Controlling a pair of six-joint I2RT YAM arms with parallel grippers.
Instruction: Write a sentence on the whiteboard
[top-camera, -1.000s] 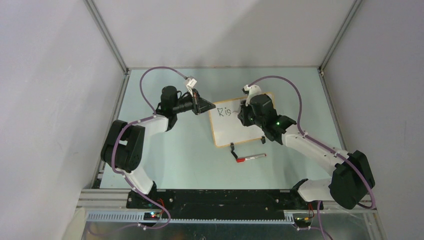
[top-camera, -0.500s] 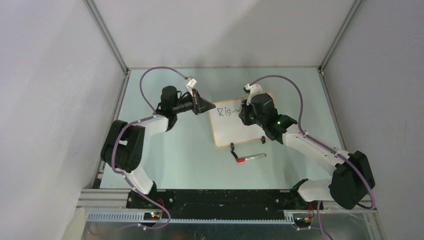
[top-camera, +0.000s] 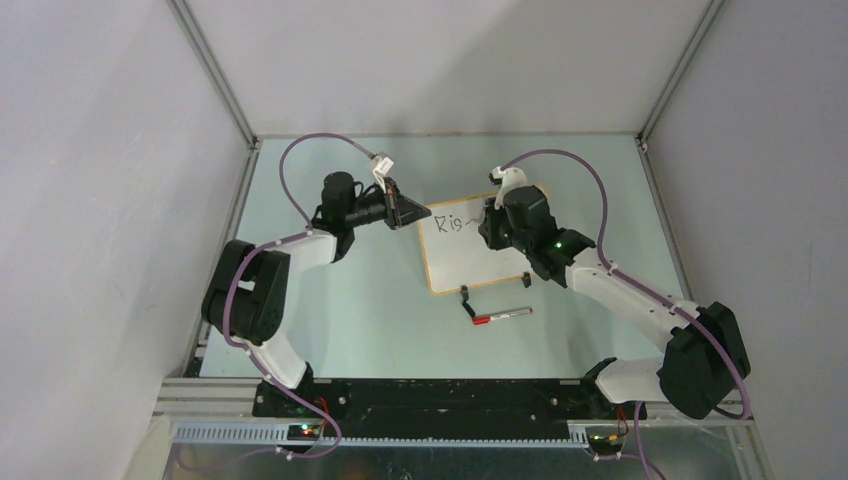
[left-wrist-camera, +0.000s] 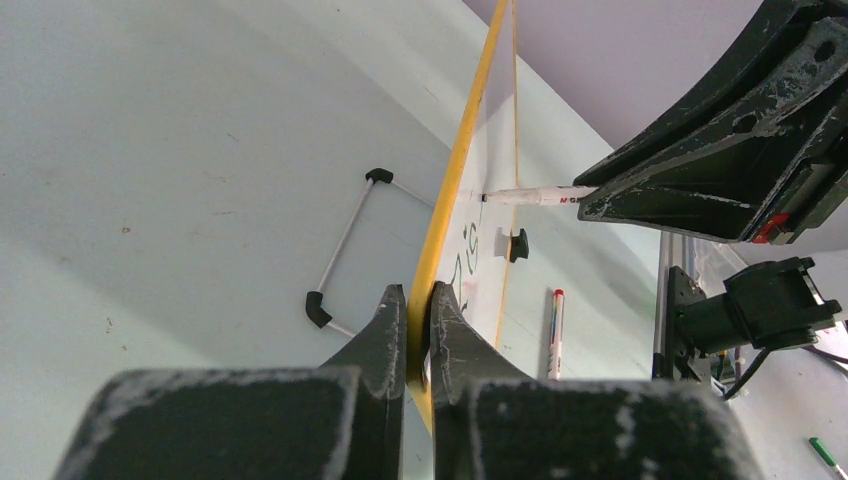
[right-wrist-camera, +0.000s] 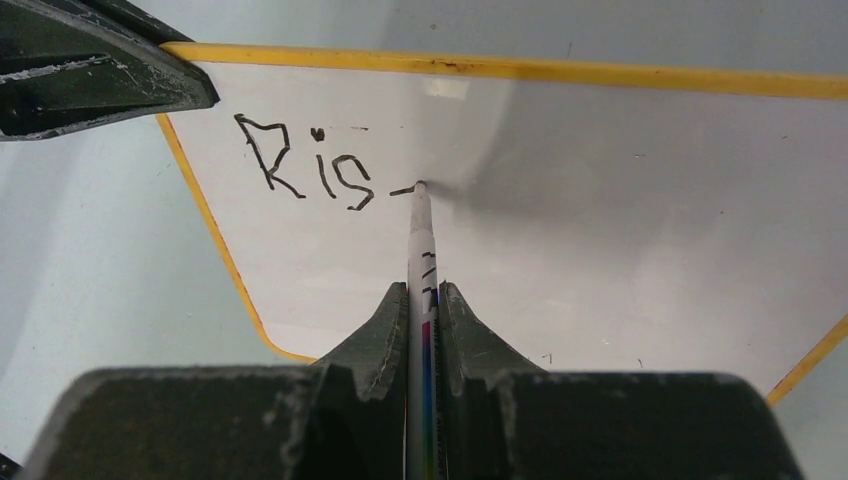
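Wire of thin white metal (left-wrist-camera: 345, 245), bent and tipped with black caps, is seen lying on the pale green table (left-wrist-camera: 150, 150) to the left of the left claw (left-wrist-camera: 418, 295), behind the small white whiteboard with a thin yellow frame (left-wrist-camera: 455, 190). A spare white pen with a red cap (top-camera: 502, 316) is found on the near side of the right claw (top-camera: 492, 222), just past the board's near edge and beside a black clip foot (top-camera: 465, 294).

The left claw is pressed together on the whiteboard's yellow edge, which runs straight away from its fingers. The right claw is pinched on a slim white marker pen (right-wrist-camera: 420, 230). The pen tip is set against the board face ahead of the fingers. The board's long axis appears to run from the left claw across to the right claw. The black handwritten lettering (right-wrist-camera: 305, 165), reading "Ris" plus a short stroke, follows that axis and ends at the tip.

From above, the board's far right part is covered by the right claw and wrist. In the right wrist view, its right corner is cut off.
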